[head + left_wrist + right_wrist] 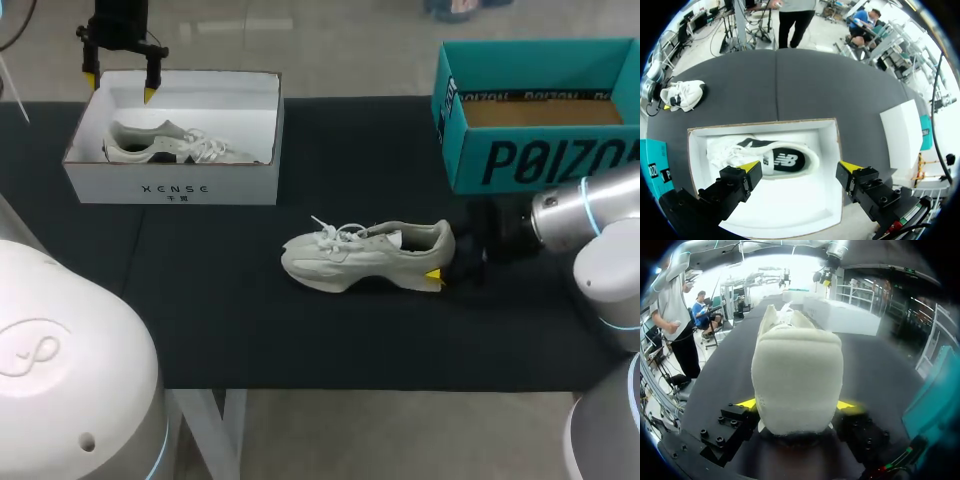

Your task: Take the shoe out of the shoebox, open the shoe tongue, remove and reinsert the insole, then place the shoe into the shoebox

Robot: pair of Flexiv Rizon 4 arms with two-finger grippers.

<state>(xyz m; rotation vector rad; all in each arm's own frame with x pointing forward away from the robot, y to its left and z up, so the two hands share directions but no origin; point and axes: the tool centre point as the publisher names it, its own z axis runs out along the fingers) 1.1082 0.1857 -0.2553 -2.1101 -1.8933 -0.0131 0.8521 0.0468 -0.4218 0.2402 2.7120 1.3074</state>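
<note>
Right wrist view shows the right gripper (796, 404) closed on the heel of the pale shoe (795, 370), a yellow tip pressed to each side, probably to steady it for work on the tongue and insole. The shoe stands on its sole on the black table (220, 310), well apart from the white box (170, 185). The left gripper (799, 169) hangs spread wide above that box, where a second shoe (765, 160) lies, seemingly waiting clear of the work.

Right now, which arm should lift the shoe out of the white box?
Neither. The left gripper, open, hangs over the boxed shoe; the right gripper is shut on the heel of the table shoe.
</note>
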